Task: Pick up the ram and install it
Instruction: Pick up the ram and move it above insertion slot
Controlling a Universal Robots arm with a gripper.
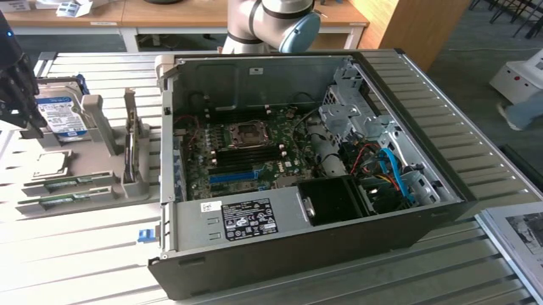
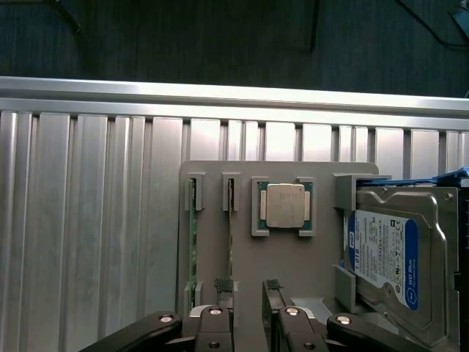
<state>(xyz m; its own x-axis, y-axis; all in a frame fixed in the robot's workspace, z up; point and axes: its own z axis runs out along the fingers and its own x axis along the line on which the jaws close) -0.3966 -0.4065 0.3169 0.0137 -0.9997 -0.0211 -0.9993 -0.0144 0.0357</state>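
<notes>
Two ram sticks stand on edge in slots of the grey holder [image 2: 245, 253]: one ram stick [image 2: 193, 235] at the holder's outer side and a second ram stick [image 2: 231, 213] beside it. My gripper [image 2: 248, 286] hovers above the holder, open, with nothing between its fingers. One fingertip [image 2: 223, 284] sits over the end of the second stick. In the exterior view the gripper [image 1: 30, 121] hangs at the far left over the holder [image 1: 106, 190], where both ram sticks [image 1: 63, 184] lie low at its front.
A CPU [image 2: 286, 205] and a silver hard drive [image 2: 388, 257] with a blue-and-white label share the holder. A green expansion card [image 1: 131, 143] stands upright there. The open PC case [image 1: 441, 190] with its motherboard [image 1: 246, 155] fills the middle of the slatted metal table [image 1: 76, 254].
</notes>
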